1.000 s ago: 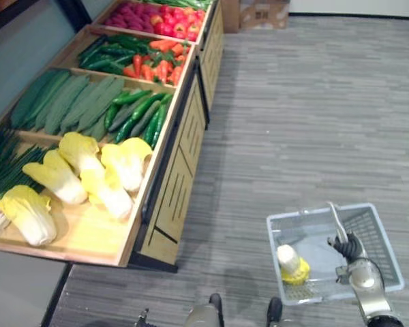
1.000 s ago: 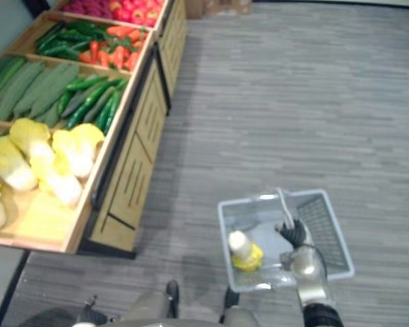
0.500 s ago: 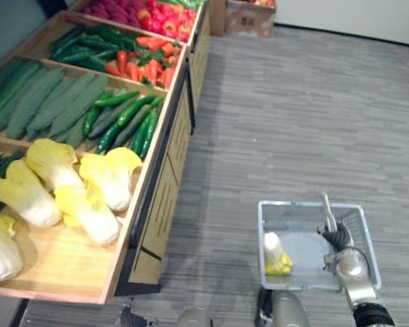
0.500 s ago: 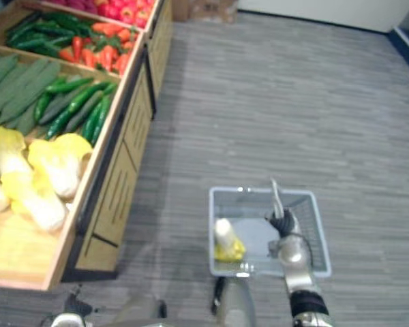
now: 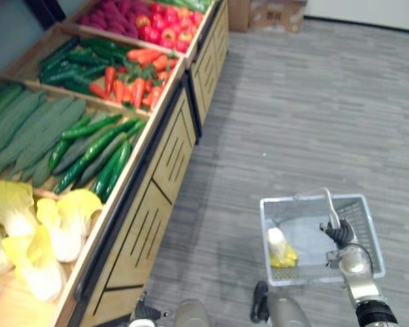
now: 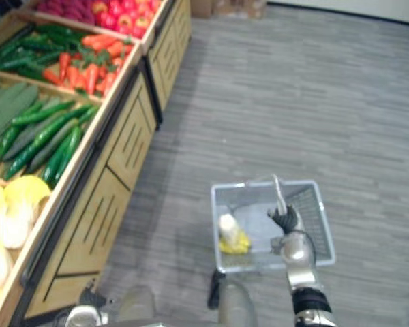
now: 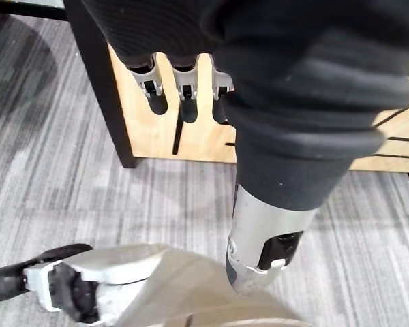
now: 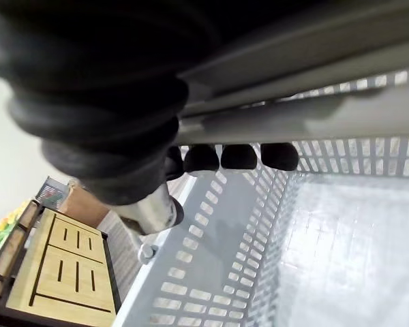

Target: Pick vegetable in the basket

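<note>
The right hand (image 5: 349,259) is clenching its fingers (image 8: 240,157) round the slim handle (image 5: 331,208) of the grey slotted plastic basket (image 5: 265,235). 1 pale, yellow-leafed cabbage (image 5: 280,246) is lying inside, on the side nearest the wooden stand (image 5: 157,177). Striped floor (image 5: 313,102) is lying open beyond. I cannot tell the state of the left hand (image 7: 184,76).

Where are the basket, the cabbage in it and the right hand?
basket (image 5: 367,231): left eye view, on its right mesh wall.
cabbage (image 5: 279,244): left eye view, on its white stalk.
right hand (image 5: 347,257): left eye view, on the hand below its fingers, which curl round the basket's handle.
</note>
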{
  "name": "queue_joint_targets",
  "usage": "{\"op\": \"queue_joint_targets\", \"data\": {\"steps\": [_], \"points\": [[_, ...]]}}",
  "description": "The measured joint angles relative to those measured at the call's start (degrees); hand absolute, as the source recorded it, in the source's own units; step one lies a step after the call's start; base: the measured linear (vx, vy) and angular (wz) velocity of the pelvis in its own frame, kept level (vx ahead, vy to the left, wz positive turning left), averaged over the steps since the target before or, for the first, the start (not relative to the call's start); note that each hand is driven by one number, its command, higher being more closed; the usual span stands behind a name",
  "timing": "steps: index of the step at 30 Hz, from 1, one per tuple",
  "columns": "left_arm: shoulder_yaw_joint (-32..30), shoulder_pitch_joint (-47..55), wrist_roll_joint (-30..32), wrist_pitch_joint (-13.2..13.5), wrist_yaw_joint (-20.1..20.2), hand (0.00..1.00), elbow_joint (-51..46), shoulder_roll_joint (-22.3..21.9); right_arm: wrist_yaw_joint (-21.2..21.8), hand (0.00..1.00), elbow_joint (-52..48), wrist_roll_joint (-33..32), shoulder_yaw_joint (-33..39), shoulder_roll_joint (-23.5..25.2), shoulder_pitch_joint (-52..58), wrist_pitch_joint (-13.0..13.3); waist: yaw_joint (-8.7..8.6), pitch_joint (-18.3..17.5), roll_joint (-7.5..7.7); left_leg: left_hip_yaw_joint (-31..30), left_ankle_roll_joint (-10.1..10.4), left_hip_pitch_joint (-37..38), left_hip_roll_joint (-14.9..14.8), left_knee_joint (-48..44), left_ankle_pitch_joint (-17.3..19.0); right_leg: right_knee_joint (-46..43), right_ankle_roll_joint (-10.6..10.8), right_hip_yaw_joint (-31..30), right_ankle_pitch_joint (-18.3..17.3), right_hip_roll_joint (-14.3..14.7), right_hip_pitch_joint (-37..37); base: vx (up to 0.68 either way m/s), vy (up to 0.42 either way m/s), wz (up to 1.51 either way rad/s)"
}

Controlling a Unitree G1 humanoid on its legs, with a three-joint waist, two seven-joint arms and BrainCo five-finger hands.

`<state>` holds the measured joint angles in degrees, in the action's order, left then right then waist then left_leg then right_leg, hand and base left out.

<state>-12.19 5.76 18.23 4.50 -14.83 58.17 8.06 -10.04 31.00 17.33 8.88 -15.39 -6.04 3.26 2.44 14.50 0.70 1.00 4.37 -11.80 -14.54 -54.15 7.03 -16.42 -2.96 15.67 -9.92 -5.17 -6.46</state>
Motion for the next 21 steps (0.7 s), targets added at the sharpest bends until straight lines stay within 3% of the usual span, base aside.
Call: {"op": "queue_joint_targets", "data": {"steps": [2,5,7,8,9,10,11,12,13,14,16,18,19,20,21], "points": [[0.0,0.7,0.0,-0.1,0.0,0.0,0.0,-0.2,-0.8,1.0,-0.4,-0.1,1.2,-0.1,0.6,-0.1,0.09,-0.1,-0.5,0.2,-0.3,-4.6,0.5,0.8,1.5,1.2,0.0,0.7,-1.7,0.5,2.5,0.21,-0.091,0.15],[0.1,1.7,0.3,-0.1,0.4,0.0,0.0,-0.2,-1.3,1.0,-0.6,-0.5,3.2,-0.1,1.4,-0.3,1.0,0.1,-0.32,2.5,-0.5,-9.7,5.2,14.2,2.9,3.2,1.7,1.5,-3.4,-0.6,6.4,0.28,0.052,0.15],[0.1,2.2,0.5,-0.1,0.7,0.0,0.0,-0.6,-1.8,1.0,-0.7,-0.5,4.5,-0.3,1.7,-0.3,1.29,-0.6,-1.51,3.8,0.1,-9.3,8.3,34.2,-1.7,4.8,3.7,2.5,-4.2,-0.9,8.7,0.36,0.165,0.17],[0.1,2.5,0.5,-0.1,0.8,0.0,0.0,-0.7,-1.9,1.0,-0.7,-0.5,4.5,-0.6,1.9,-0.3,1.41,-0.9,-2.14,3.9,0.5,-8.5,8.7,39.6,-4.1,5.1,4.4,2.6,-4.7,-0.5,9.3,0.39,0.211,-0.02],[0.0,3.5,0.6,-0.2,1.0,0.0,0.0,-1.0,-1.9,1.0,-0.7,-0.4,4.3,-0.6,2.0,-0.3,1.88,-1.6,-4.16,3.6,0.2,-6.7,8.7,47.2,-9.0,5.4,5.8,1.9,-5.7,0.5,11.2,0.44,0.233,-0.21],[-0.6,3.5,0.7,-0.4,1.4,0.0,0.0,-0.8,-1.9,1.0,-0.4,-0.4,3.8,0.8,2.2,-0.5,3.02,-1.6,-2.21,5.0,-0.7,-4.9,10.2,48.2,-9.4,6.4,6.1,-0.1,-6.4,-0.8,12.3,0.44,0.218,-0.21],[-0.7,3.6,0.7,-0.4,1.4,0.0,-0.3,-0.7,-1.9,1.0,-0.4,-0.4,3.0,0.9,2.2,-0.4,3.15,-2.0,-1.42,5.2,-1.4,-5.1,11.2,47.7,-8.7,7.4,6.3,-1.6,-6.3,-1.2,12.6,0.44,0.156,-0.1],[-1.0,3.4,1.0,-0.3,1.6,0.0,-0.8,-0.9,-1.8,1.0,-0.5,-0.2,2.2,0.9,1.2,-0.3,3.14,-2.1,-0.28,5.9,-2.7,-6.1,12.7,44.7,-6.2,7.9,7.0,-4.3,-5.8,-2.3,13.0,0.32,0.095,-0.03],[-1.2,3.5,1.1,-0.3,1.7,0.0,-0.9,-1.3,-1.8,1.0,-0.5,0.0,1.9,0.8,0.6,-0.3,3.21,-2.0,-0.07,6.4,-3.3,-6.4,13.1,42.7,-5.1,7.8,7.2,-5.6,-5.7,-2.9,13.3,0.38,0.137,-0.19],[-1.5,3.8,1.3,-0.3,1.9,0.0,-0.9,-1.9,-1.6,1.0,-0.5,0.2,1.3,0.8,0.0,-0.3,3.77,-2.0,0.12,8.2,-5.2,-6.2,13.4,38.9,-4.0,6.5,7.5,-8.1,-5.5,-4.0,13.9,0.4,0.171,-0.48],[-1.6,4.4,2.9,-0.3,2.1,0.0,-1.2,-2.2,-1.0,1.0,-0.6,0.4,-0.1,0.9,0.1,-0.2,4.25,-2.3,0.43,9.7,-6.5,-4.2,13.5,36.5,0.0,-2.4,8.1,-10.2,-5.2,-5.4,11.8,0.39,0.153,-0.41],[-1.4,4.5,3.0,-0.1,2.3,0.0,-1.4,-1.8,-0.8,1.0,-0.6,0.7,-0.6,1.5,0.2,-0.2,4.11,-2.6,0.99,11.1,-7.0,-2.2,13.6,36.3,2.0,-16.8,12.5,-12.2,-2.8,-6.8,5.5,0.31,0.115,-0.18],[-1.1,4.5,3.0,-0.2,2.4,0.0,-1.4,-1.4,-0.8,1.0,-0.6,0.7,-0.9,2.0,0.1,-0.2,4.08,-2.5,1.63,11.6,-7.6,-0.7,13.9,36.2,2.9,-24.0,17.4,-13.8,0.4,-7.6,2.2,0.31,0.092,-0.16],[-0.9,4.7,3.0,-0.2,2.6,0.0,-1.4,-1.1,-0.4,1.0,-0.3,0.7,-1.0,2.8,0.3,-0.3,3.76,-2.2,2.19,11.4,-8.0,2.3,14.2,36.6,4.2,-31.7,19.0,-14.8,7.3,-8.1,-0.5,0.48,0.079,-0.04],[-0.4,4.9,2.9,-0.3,2.6,0.0,-1.8,-0.7,0.3,1.0,0.0,0.7,-1.1,3.3,0.5,-0.2,3.27,-2.3,2.22,11.1,-8.3,5.9,14.2,37.3,4.8,-38.5,18.1,-14.3,9.4,-8.6,-2.2,0.33,0.035,0.09]]}}
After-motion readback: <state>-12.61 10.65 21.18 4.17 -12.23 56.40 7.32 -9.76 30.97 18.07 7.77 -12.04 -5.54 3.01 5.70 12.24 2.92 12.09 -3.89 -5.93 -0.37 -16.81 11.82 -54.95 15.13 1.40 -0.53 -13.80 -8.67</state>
